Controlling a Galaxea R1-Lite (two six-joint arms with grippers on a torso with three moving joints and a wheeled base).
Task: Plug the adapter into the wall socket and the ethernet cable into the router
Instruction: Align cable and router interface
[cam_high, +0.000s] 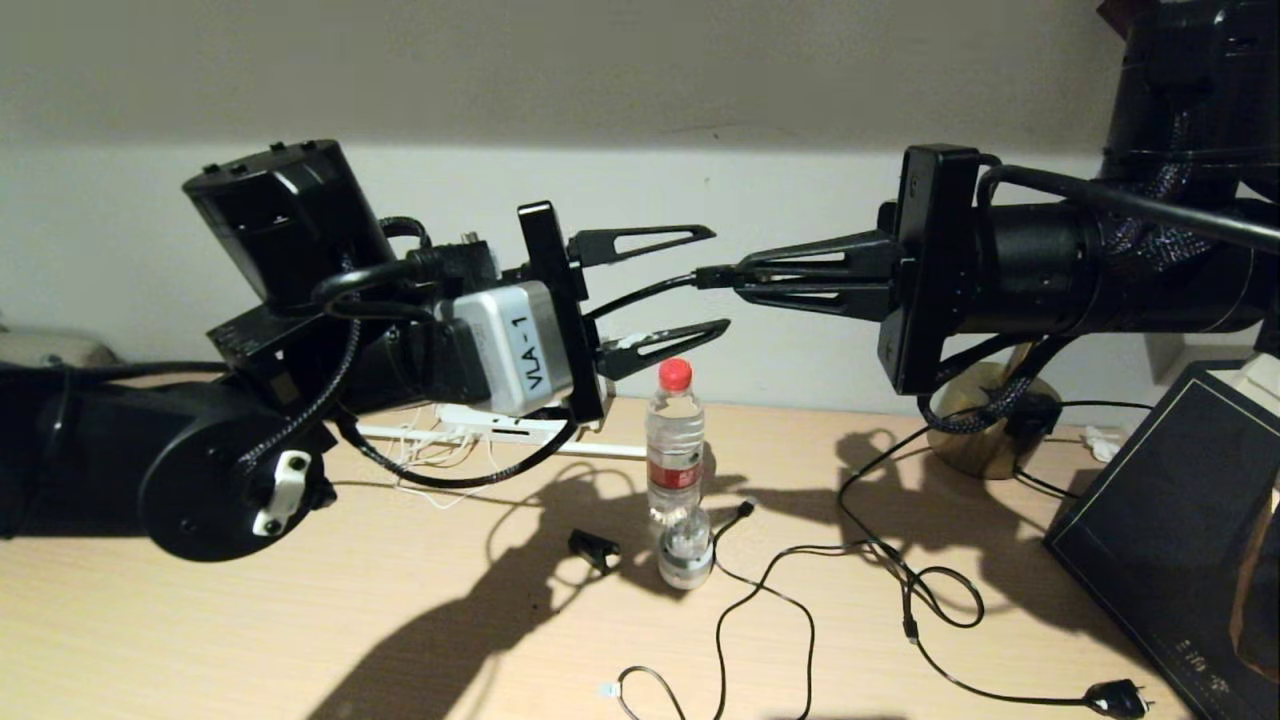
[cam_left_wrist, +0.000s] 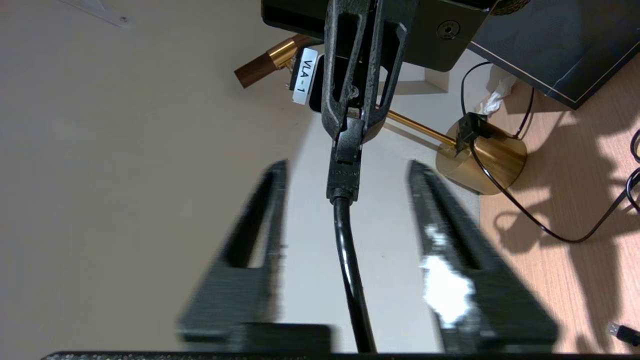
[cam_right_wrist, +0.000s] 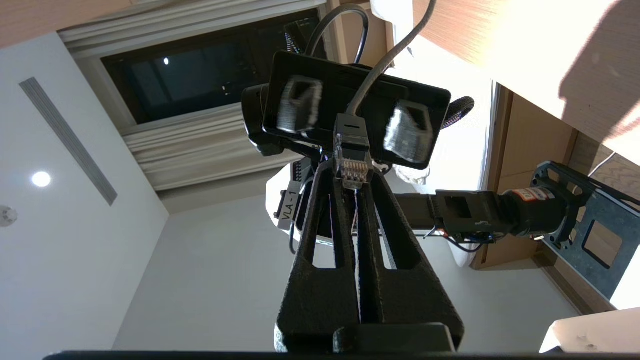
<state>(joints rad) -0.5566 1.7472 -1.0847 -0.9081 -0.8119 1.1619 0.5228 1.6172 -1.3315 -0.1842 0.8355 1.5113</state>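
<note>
a: head view first: we have both arms raised over the wooden desk (cam_high: 300, 620), facing each other. our right gripper (cam_high: 745, 278) is clamped on the clear plug of the ethernet cable (cam_high: 640, 295), and the cable runs back between the fingers of our left gripper (cam_high: 715, 285), which stand apart on either side of it without touching.

b: so what could go wrong?

a: we judge the plug is pinched only at the fingertips; if the left closes off-centre or tugs, the plug could twist or slip out and drop among the loose cords.

b: and the water bottle (cam_high: 675, 440) right under the handover?

a: a falling cable could knock it over. behind it the white router (cam_high: 500, 425) lies by the pale wall (cam_high: 780, 220); a brass lamp base (cam_high: 985, 435) stands to the right.
</note>
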